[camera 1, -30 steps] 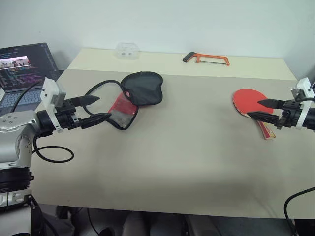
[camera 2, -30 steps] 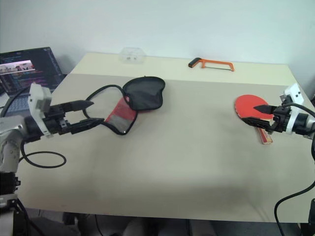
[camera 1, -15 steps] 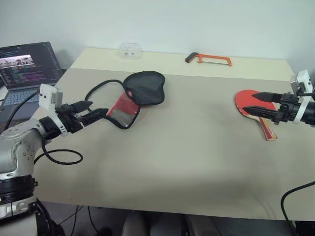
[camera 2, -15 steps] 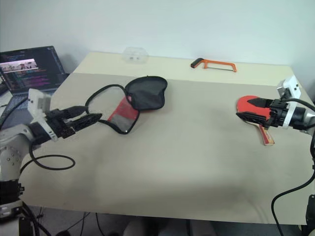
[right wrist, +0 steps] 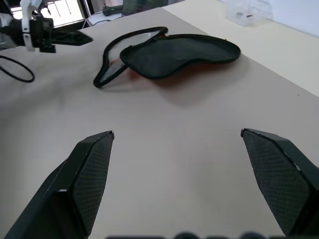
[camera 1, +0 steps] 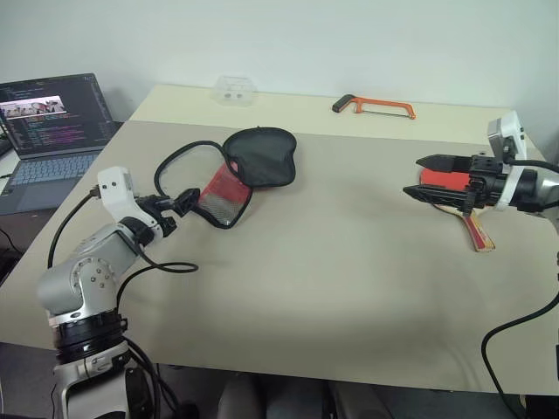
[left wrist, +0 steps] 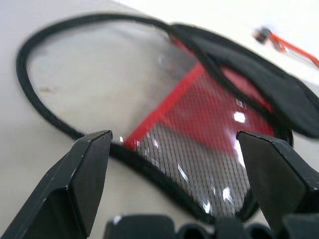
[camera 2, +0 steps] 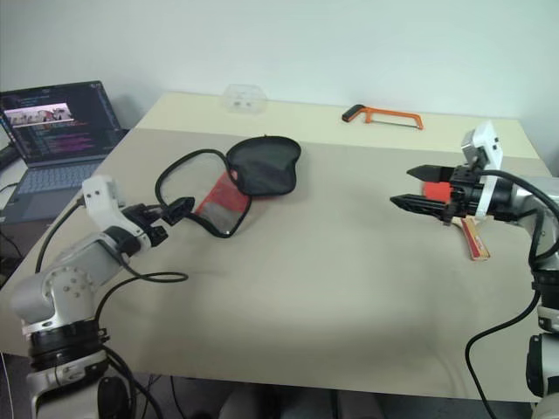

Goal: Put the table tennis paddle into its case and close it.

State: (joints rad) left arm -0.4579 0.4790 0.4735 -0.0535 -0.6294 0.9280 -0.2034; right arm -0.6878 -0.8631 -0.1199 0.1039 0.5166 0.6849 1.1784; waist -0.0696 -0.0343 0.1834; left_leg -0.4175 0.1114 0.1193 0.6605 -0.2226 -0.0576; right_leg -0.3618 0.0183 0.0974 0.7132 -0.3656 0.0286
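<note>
paddle (camera 1: 454,196) lies flat on the desk (camera 1: 332,262) at the robot's right side, red face toward the middle, handle running toward the near right edge; long axis slants from far-left to near-right. most of the red face is hidden behind the right tool (camera 1: 425,176), handle end shows clear. case (camera 1: 240,170) lies unzipped on the left half of the desk, black flap at the far end, red mesh side lower, long axis slanting near-left to far-right; its black edge loops out toward the left tool (camera 1: 185,201). left tool fingers spread, low by the case's mesh edge, contact hard to tell. right tool spread wide, nothing between the fingers, hanging over the paddle, pointing toward the case. orange hacksaw (camera 1: 376,106) and clear box (camera 1: 233,89) at the far edge, laptop (camera 1: 48,122) off to the left.
</note>
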